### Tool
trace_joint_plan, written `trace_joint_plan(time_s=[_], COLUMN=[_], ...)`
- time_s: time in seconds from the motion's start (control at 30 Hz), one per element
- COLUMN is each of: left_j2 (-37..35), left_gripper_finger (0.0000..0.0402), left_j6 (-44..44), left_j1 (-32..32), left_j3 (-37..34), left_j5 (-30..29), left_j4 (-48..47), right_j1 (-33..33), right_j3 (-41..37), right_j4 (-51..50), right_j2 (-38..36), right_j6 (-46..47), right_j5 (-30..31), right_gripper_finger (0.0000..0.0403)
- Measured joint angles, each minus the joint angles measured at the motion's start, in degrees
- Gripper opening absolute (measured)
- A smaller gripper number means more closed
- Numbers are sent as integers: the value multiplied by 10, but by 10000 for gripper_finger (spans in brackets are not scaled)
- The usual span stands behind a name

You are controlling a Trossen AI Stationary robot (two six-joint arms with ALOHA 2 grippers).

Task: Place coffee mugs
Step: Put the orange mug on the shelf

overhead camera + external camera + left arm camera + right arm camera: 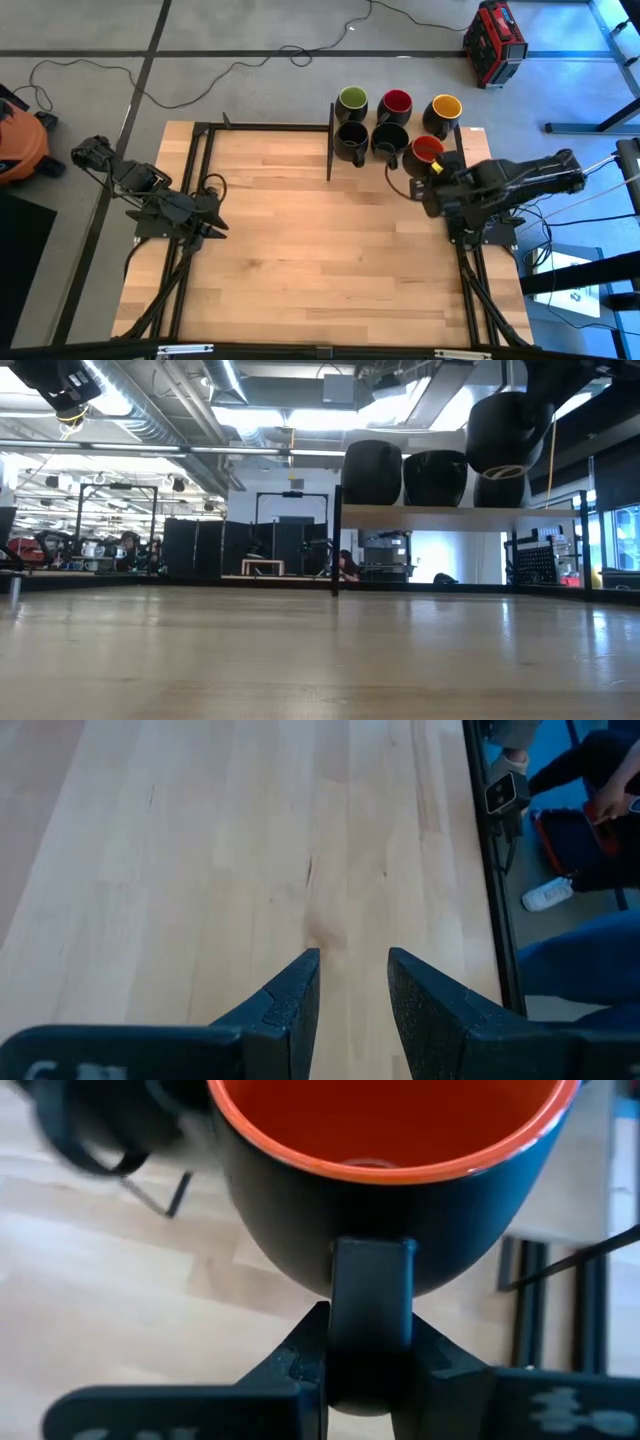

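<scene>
Five dark coffee mugs stand at the table's far right: green-lined, red-lined, yellow-lined, and two black-lined. In the low view they sit on a raised shelf. My right gripper is shut on a sixth mug with an orange-red inside, just right of that group. My left gripper hangs open over the bare wood at the table's left, with nothing between its fingers. My right gripper pinches the mug's handle between its two fingers, which lie on the handle's two flat sides. The fingers slant down from the table's right side. The mug hangs clear above the table, tilted, its mouth toward the wrist camera.
A black upright bar stands left of the mug group. Black frame rails run along the table's left and right sides. A broad stretch of bare wood lies between the arms. A person sits beyond the table's edge.
</scene>
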Motion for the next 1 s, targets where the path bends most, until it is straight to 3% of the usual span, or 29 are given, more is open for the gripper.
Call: trace_joint_plan(time_s=[0.27,0.47,1.0], left_j2=[0,0,0], left_gripper_finger=[114,114,114], left_j6=[0,0,0], left_j1=[0,0,0], left_j3=[0,0,0], left_j5=[-11,-15,-29], left_j4=[0,0,9], right_j1=[-102,-140,-148], right_j3=[-12,-44,-118], right_j4=[2,3,62], right_j2=[-10,-19,-32], right_j6=[-86,-98,-90], right_j5=[-20,-30,18], right_gripper_finger=[44,44,44])
